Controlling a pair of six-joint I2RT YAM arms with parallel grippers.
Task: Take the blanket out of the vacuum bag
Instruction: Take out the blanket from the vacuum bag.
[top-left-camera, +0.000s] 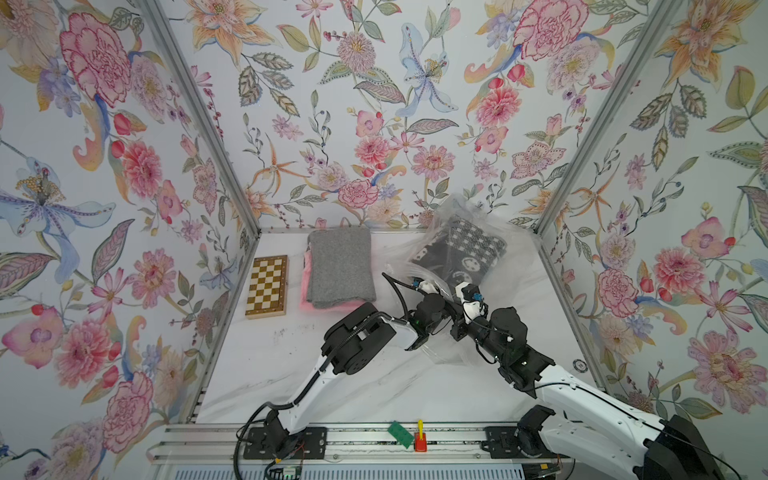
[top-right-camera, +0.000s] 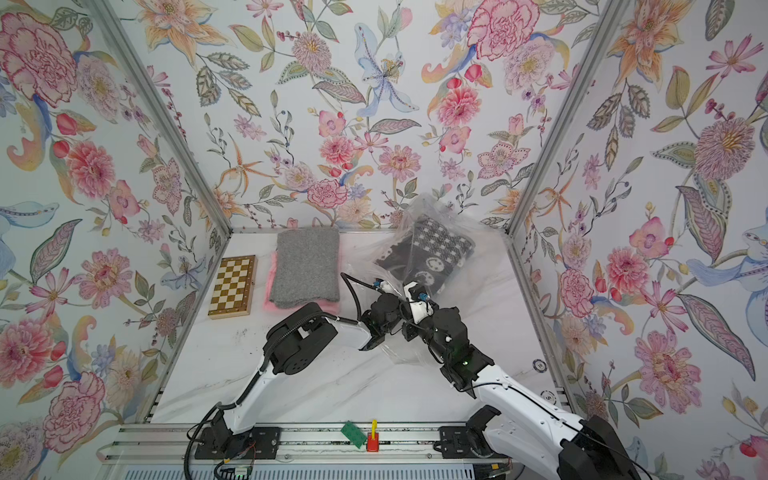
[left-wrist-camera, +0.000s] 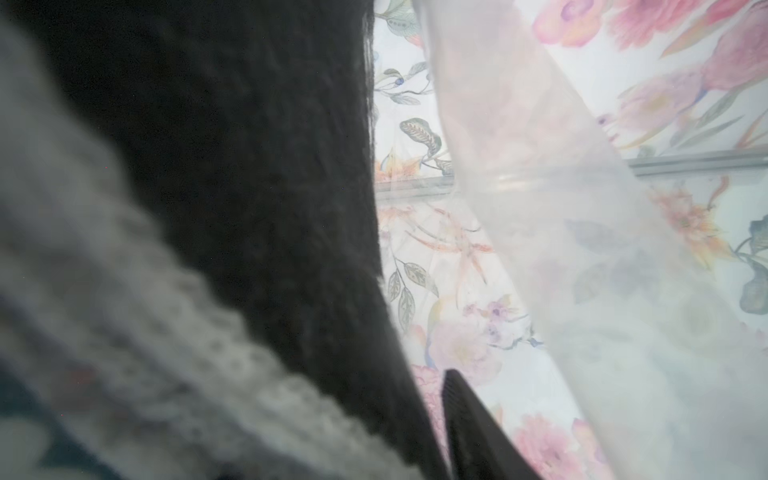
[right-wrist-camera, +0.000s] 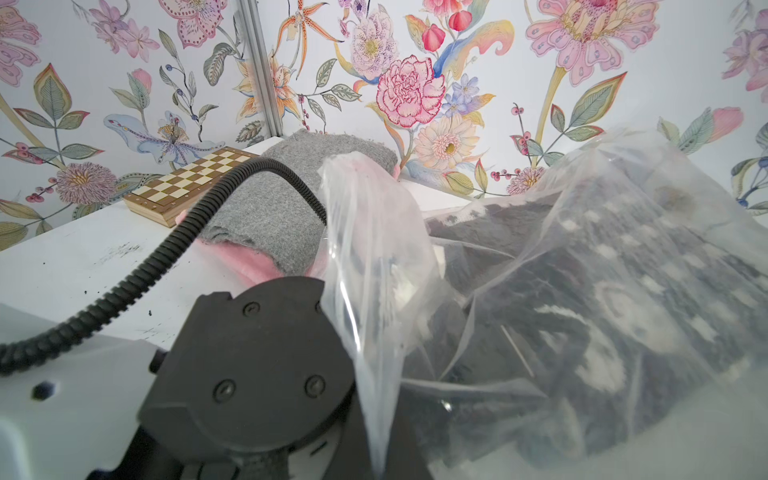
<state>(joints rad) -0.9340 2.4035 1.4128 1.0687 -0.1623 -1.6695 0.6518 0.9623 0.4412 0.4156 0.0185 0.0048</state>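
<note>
Layout of the counter (top-left-camera: 374, 386), left to right:

1. Chessboard (top-left-camera: 266, 286). It lies flat near the left wall.

2. Grey blanket (top-left-camera: 341, 268). It is folded and stacked on a pink blanket (top-left-camera: 308, 272), whose edge shows along the left and near sides. The stack sits just beside the chessboard without touching it.

3. Left arm (top-left-camera: 361, 345). It reaches from the near rail toward the far right, and its wrist enters the mouth of the vacuum bag (top-left-camera: 461, 210).

4. Left fingers (left-wrist-camera: 469, 424). The left wrist view shows only one finger. Dark fabric of the patterned blanket (top-left-camera: 461, 249) lies on one side of it and clear film on the other. Fabric covers the second finger, so it cannot be told whether the pair grips the fabric or stands apart.

5. Vacuum bag. It occupies the far right part of the counter, with its mouth toward the arms and its far end propped against the back wall. The black-and-white patterned blanket is folded and sits inside the bag in both top views.

6. Right arm (top-left-camera: 582, 399). It reaches in from the near right and ends close beside the left wrist.

7. Right fingers (right-wrist-camera: 405, 453). They are closed together on a strip of the vacuum bag's film at its mouth. In the right wrist view the film rises from them.

8. Small round disc (top-left-camera: 579, 365). It lies at the right edge of the counter, apart from the bag.
</note>
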